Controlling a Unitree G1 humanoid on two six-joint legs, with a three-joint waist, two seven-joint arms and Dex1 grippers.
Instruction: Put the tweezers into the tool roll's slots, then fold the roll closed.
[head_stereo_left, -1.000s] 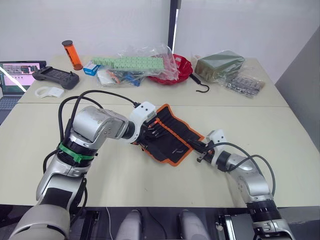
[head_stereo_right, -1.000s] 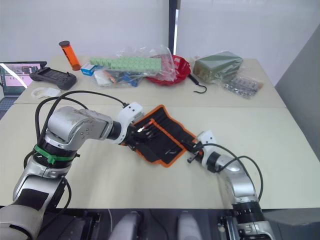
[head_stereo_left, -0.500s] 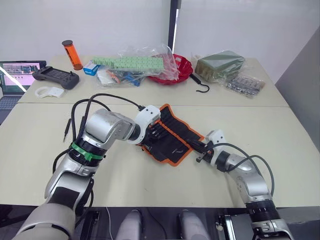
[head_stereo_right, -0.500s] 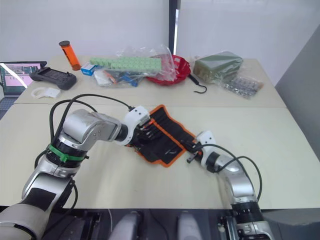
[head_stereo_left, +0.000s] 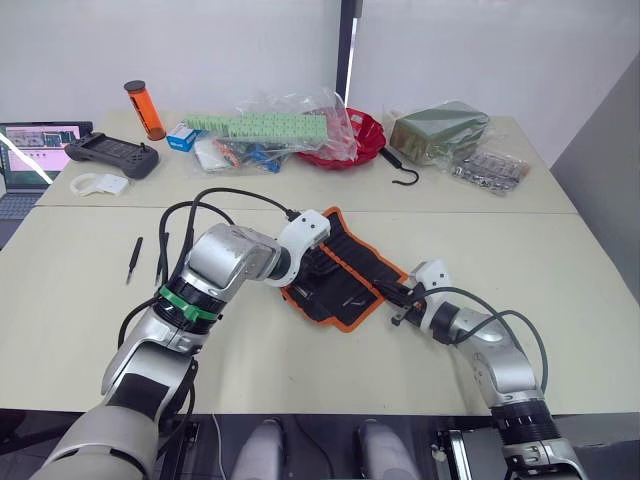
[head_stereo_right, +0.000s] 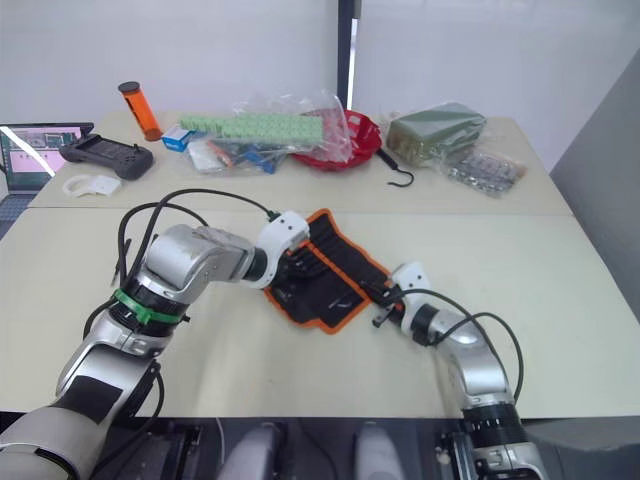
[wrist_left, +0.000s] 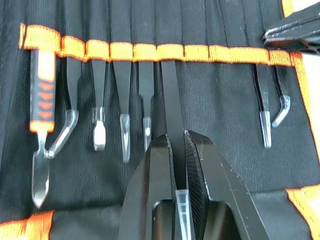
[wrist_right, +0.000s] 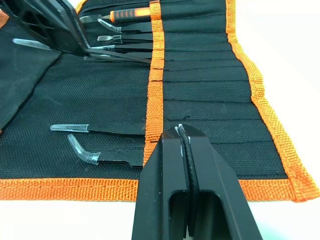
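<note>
The tool roll (head_stereo_left: 345, 279) lies open mid-worktop, its near-left end hidden under the left pincer (wrist_left: 177, 145), which pinches a tweezer (wrist_left: 171, 107) whose upper end is tucked under the roll's orange strip (wrist_left: 150, 51). Right pincer (wrist_right: 183, 137) is pressed together on the roll's orange-trimmed edge. Two loose tweezers (head_stereo_left: 133, 258) lie well left of the roll.

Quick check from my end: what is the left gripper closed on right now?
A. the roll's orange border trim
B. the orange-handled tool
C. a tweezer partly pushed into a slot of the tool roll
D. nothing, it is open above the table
C. In the left wrist view the left gripper pinches a slim black tweezer whose upper end sits under the orange inner strip of the tool roll.
</note>
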